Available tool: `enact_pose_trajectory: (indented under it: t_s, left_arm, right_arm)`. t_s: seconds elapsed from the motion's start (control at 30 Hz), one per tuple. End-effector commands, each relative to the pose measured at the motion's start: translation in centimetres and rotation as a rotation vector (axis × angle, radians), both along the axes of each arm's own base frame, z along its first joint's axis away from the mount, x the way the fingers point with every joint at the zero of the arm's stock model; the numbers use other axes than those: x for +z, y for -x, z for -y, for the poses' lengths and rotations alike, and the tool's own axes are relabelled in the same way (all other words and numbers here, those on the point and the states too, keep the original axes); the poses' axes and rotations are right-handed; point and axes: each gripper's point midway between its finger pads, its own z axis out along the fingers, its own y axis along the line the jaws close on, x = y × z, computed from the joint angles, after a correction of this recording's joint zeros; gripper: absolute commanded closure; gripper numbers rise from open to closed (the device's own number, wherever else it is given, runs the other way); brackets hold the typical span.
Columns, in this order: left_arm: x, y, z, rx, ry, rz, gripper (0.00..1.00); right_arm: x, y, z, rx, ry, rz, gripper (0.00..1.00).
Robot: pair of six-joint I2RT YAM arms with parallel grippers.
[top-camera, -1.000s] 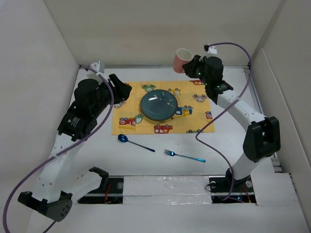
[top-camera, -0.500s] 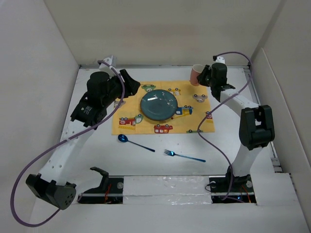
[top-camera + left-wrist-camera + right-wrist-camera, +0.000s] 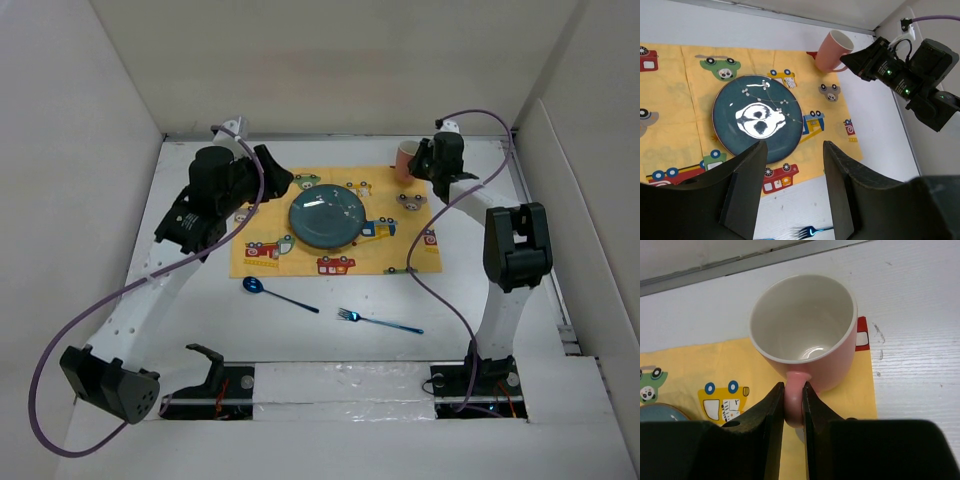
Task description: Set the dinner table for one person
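Observation:
My right gripper (image 3: 793, 402) is shut on the handle of a pink mug (image 3: 805, 335), which is upright over the far right corner of the yellow placemat (image 3: 400, 255); the mug (image 3: 407, 158) shows there in the top view. A dark teal plate (image 3: 326, 216) sits on the placemat's middle. A blue spoon (image 3: 275, 292) and a blue fork (image 3: 380, 321) lie on the white dinner table (image 3: 200, 300) in front of the placemat. My left gripper (image 3: 270, 180) is open and empty above the placemat's far left corner. In the left wrist view the plate (image 3: 757, 119) and mug (image 3: 832, 50) show.
White walls enclose the table on the left, back and right. The right arm's purple cable (image 3: 430, 240) hangs over the placemat's right edge. The arm bases stand at the near edge.
The right gripper has lowered the mug toward the placemat's far right corner. The left arm has drawn slightly further back and right, staying open.

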Motion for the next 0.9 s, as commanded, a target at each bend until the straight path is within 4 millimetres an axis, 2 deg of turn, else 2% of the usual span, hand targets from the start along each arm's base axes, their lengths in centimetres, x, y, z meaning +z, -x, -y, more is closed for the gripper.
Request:
enact_pose_trajectory:
  t_s: [0.0, 0.07, 0.13, 0.17, 0.23, 0.4, 0.53, 0.6, 0.67, 0.73, 0.77, 0.87]
  left_arm:
    - [0.1, 0.0, 0.4, -0.021, 0.012, 0.025, 0.55]
    - [-0.3, 0.1, 0.4, -0.019, 0.013, 0.021, 0.55]
    - [-0.6, 0.3, 0.4, -0.022, 0.015, 0.015, 0.55]
    - [-0.8, 0.5, 0.4, -0.024, 0.018, 0.013, 0.55]
    - [-1.0, 0.5, 0.4, -0.026, 0.017, 0.01, 0.55]
    - [-1.0, 1.0, 0.3, -0.03, 0.022, 0.013, 0.55]
    - [-1.3, 1.6, 0.1, -0.033, 0.024, 0.015, 0.55]
    - [-1.8, 1.9, 0.1, -0.042, 0.025, 0.004, 0.54]
    - [-2.2, 2.3, 0.1, -0.047, 0.032, -0.005, 0.54]
    - [-2.3, 2.5, 0.1, -0.047, 0.032, -0.005, 0.53]
    - [-2.1, 2.6, -0.1, -0.042, 0.033, -0.002, 0.53]
    - [-1.3, 2.7, -0.4, -0.029, 0.027, 0.005, 0.53]
  right_arm:
    - [8.0, -2.1, 0.3, -0.029, 0.002, 0.267, 1.0]
    - [7.4, -1.4, 0.4, -0.029, -0.005, 0.244, 1.0]
    - [7.3, -0.9, -0.2, -0.017, -0.006, 0.237, 0.92]
    - [6.5, -0.6, -0.8, -0.002, 0.001, 0.19, 0.81]
    - [6.4, -0.5, -0.8, -0.002, 0.003, 0.179, 0.78]
    - [5.1, 0.7, 0.0, -0.041, 0.007, 0.118, 0.7]
    - [4.9, 1.8, 0.1, -0.066, 0.011, 0.09, 0.56]
    - [4.3, 2.4, 0.9, -0.099, 0.03, 0.061, 0.5]
    - [4.7, 2.8, 1.2, -0.111, 0.036, 0.057, 0.43]
    - [5.7, 3.1, 1.4, -0.119, 0.035, 0.069, 0.42]
    - [7.4, 3.6, 1.1, -0.119, 0.029, 0.095, 0.42]
    - [10.2, 4.9, 0.2, -0.112, -0.011, 0.126, 0.44]
